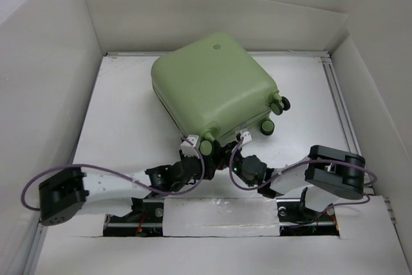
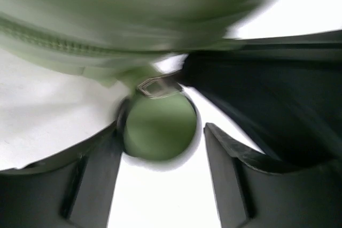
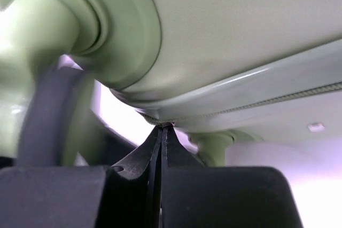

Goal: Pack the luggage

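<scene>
Lying closed on the white table (image 1: 122,127), the pale green luggage (image 1: 212,85) sits toward the far middle, turned at an angle so that one corner points near, toward the two arms. The left arm (image 1: 109,181) reaches in from the near left. The left jaws stand partly open around a small green wheel (image 2: 159,126) at the case's near edge, with one finger (image 2: 96,185) close against it and the other clear of it. The right arm (image 1: 290,175) reaches in from the near right. The right jaws are fully closed, fingertips (image 3: 157,145) pressed together and touching the zipper seam (image 3: 256,105) along the shell's edge. Whether they pinch anything there cannot be told.
</scene>
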